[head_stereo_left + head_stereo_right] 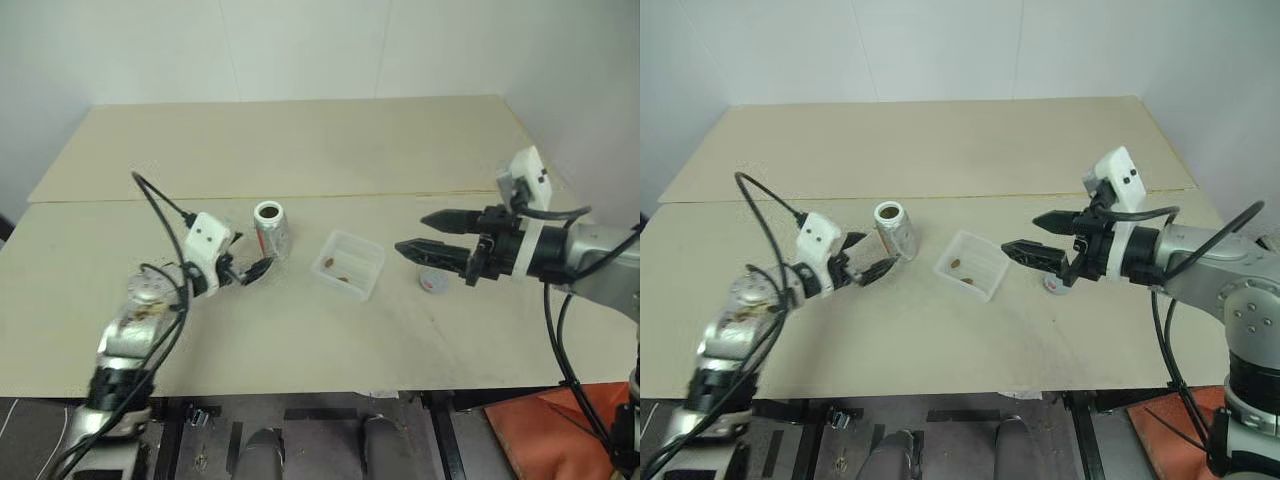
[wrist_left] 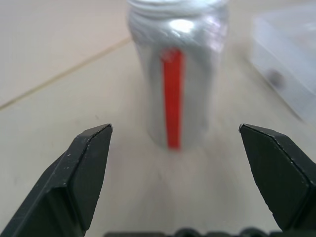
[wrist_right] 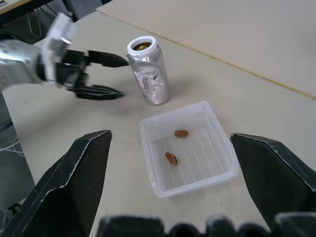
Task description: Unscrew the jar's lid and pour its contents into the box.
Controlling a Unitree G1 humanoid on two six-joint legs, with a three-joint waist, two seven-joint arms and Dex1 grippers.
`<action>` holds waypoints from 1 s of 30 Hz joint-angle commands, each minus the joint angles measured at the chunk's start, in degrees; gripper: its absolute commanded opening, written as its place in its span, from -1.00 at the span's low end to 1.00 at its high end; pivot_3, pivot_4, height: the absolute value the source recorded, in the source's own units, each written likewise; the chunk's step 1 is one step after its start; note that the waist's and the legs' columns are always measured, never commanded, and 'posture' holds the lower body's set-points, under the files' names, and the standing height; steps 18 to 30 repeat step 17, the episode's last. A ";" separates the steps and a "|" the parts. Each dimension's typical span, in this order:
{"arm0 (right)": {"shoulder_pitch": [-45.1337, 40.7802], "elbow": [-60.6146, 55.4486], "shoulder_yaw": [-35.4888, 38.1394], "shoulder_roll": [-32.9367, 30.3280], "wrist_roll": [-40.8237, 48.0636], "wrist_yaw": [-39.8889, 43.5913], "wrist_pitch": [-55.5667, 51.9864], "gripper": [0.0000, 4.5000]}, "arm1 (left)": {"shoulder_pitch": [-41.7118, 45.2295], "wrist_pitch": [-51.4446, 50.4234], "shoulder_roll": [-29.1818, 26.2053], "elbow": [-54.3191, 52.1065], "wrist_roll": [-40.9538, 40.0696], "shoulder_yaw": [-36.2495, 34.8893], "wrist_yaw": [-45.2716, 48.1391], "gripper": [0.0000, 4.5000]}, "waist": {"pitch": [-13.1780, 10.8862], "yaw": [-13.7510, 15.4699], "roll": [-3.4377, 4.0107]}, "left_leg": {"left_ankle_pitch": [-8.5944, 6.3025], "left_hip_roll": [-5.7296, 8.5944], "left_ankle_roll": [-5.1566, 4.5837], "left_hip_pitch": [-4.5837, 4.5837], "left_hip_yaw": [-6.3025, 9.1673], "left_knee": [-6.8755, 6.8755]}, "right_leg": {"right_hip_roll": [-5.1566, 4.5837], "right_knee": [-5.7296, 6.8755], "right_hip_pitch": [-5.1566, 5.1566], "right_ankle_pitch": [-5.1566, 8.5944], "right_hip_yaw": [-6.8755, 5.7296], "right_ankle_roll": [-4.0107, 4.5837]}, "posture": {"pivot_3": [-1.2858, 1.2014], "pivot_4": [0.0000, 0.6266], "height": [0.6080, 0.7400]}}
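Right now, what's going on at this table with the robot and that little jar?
The robot is partway through emptying the jar into the box. The jar stands upright on the table with its mouth open, some brownish bits visible at its top. Two of the bits lie in the box. The lid rests on the table under the right gripper. Both grippers are open and hold nothing; the left gripper sits just beside the jar, not touching it.

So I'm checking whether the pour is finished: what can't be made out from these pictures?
- How much remains in the jar: its label and frosted wall hide the inside; the mouth shows just a brown glimpse.
- The lid: the right gripper partly covers it in the head views.
- The box: blurred, cut off in the left wrist view.
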State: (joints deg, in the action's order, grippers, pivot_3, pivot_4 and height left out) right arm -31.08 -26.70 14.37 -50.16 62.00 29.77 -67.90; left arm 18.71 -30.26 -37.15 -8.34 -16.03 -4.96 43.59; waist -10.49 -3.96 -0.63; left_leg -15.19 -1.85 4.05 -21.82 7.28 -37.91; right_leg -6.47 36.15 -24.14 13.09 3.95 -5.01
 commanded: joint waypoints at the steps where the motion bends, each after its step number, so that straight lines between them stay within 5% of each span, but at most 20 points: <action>1: 0.09 -1.20 1.68 -1.23 -0.29 1.25 1.93 1.00 | -2.06 -1.49 -6.08 -6.04 -6.22 -6.21 7.17 0.99 | 0.00 0.05 0.00 | 0.00 -0.02 0.00 0.00 -0.01 0.00 | 0.01 -0.05 -0.02 0.01 0.00 0.01 | 0.03 -0.52 1.00; 8: 2.01 -0.68 -0.15 -2.72 -6.64 7.02 8.62 1.00 | -4.64 4.02 -16.58 -1.86 -17.72 -19.06 25.98 0.99 | 0.00 0.12 0.00 | -0.02 -0.05 -0.03 0.01 -0.07 0.04 | 0.01 -0.14 -0.03 0.03 0.00 0.05 | 0.03 -0.52 1.00; 30: 4.77 0.34 -1.83 -0.91 -11.36 12.78 16.12 1.00 | -7.67 2.65 -17.34 -5.71 -19.99 -23.14 22.25 0.99 | 0.00 -0.04 -0.01 | -0.04 -0.09 -0.06 0.07 -0.08 0.08 | 0.03 -0.14 -0.03 0.06 0.01 0.09 | 0.03 -0.52 1.00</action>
